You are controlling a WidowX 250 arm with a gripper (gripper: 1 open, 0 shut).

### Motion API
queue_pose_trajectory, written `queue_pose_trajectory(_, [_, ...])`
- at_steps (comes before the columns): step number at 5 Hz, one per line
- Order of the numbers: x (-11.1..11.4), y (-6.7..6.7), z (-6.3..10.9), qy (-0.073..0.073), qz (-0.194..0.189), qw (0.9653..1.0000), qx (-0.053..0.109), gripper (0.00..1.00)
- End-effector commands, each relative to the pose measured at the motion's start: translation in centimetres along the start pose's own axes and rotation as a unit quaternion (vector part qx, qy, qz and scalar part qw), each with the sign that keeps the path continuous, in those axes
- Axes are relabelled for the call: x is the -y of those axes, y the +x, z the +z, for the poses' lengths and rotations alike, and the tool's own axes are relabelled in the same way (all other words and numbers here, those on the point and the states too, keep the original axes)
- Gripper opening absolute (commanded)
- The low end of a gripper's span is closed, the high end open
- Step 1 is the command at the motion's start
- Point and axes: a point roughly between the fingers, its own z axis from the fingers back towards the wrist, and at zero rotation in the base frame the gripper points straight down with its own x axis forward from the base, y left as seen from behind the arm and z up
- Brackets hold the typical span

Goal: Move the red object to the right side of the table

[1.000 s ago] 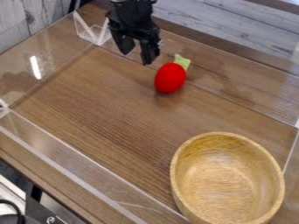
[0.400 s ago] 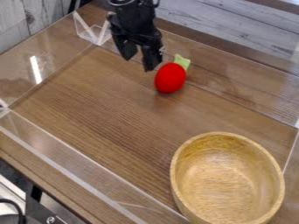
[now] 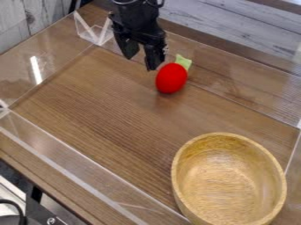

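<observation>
Your black gripper (image 3: 139, 51) hangs, fingers apart and empty, just left of the red toy fruit (image 3: 172, 77), ready to grasp.

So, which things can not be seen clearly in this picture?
- Arm above the gripper: cut off by the top edge.
- Wooden bowl: its lower rim is cut off by the bottom edge.
- Red object: its far side faces away; surface detail is too small.
- Table: its extent is cut off by the edges.
</observation>
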Motion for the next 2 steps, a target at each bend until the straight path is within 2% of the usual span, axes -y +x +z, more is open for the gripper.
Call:
queue_pose_trajectory(1, [0.4, 0.5, -0.3, 0.008, -0.012, 0.9997, 0.019, 1.00])
queue_pose_trajectory(2, [1.8, 1.2, -2.1, 0.005, -0.015, 0.9998, 0.014, 1.00])
